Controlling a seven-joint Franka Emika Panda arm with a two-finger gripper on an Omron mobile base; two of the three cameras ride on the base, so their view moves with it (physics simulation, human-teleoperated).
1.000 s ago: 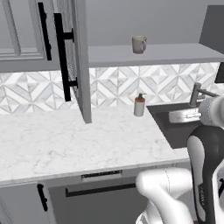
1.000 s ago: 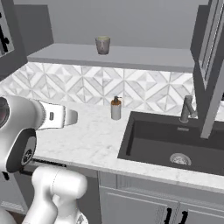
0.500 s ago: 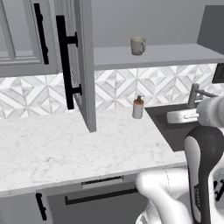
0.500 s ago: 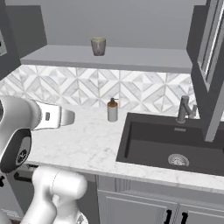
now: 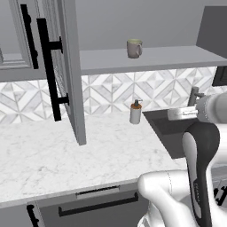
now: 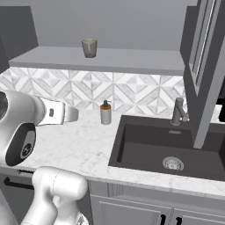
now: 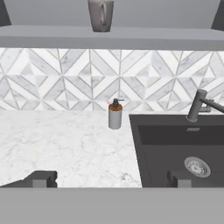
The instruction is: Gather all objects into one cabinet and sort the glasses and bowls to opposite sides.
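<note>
Mug point(image 7: 101, 15) stood upright mid-shelf point(image 7: 175, 39), above and ahead of the wide-open, empty gripper point(image 7: 109, 178).

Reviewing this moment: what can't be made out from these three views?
- Left cabinet's inside: the open door hides it in the left base view.
- Right cabinet: cut off by the top and right edges in the right base view.
- Mug: its top is cut by the hand view's upper edge.
- Sink: the arm covers much of it in the left base view.
</note>
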